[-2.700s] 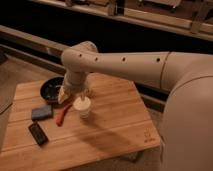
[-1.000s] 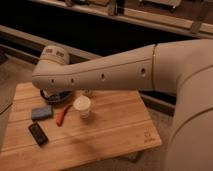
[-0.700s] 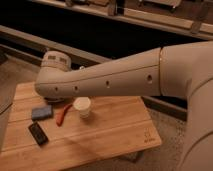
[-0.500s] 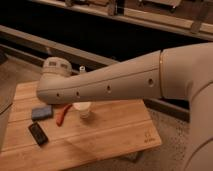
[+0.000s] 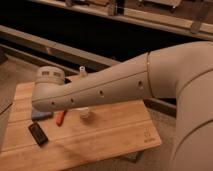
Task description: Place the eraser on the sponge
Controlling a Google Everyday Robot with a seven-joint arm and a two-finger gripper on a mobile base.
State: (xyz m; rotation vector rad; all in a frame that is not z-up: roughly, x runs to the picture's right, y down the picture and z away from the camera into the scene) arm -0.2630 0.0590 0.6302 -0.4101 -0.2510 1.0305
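Swinging lower across the view than a moment ago, the pale arm (image 5: 125,82) now covers the black bowl that showed earlier and hides more of what stands on the board, while the items there have kept their places. Its round joint (image 5: 49,82) hangs over the left part of the wooden table (image 5: 115,137). The gripper sits somewhere behind that thick link, out of sight. Its jaws stand spread apart and hold neither task thing, since both lie on the wood. Taken from that hidden hand, all the items lie toward the camera and below it. A white cup (image 5: 85,114) pokes out from under the link, upright, only its lower part showing. Left of the cup, the blue sponge (image 5: 41,116) peeps out beneath the joint, only its upper part covered. Between sponge and cup lies an orange stick (image 5: 61,118), slanted, just beside the sponge. Nearest the camera and farthest from the hand, the black eraser (image 5: 38,134) lies flat on the table, near the sponge but apart from it, not yet on it
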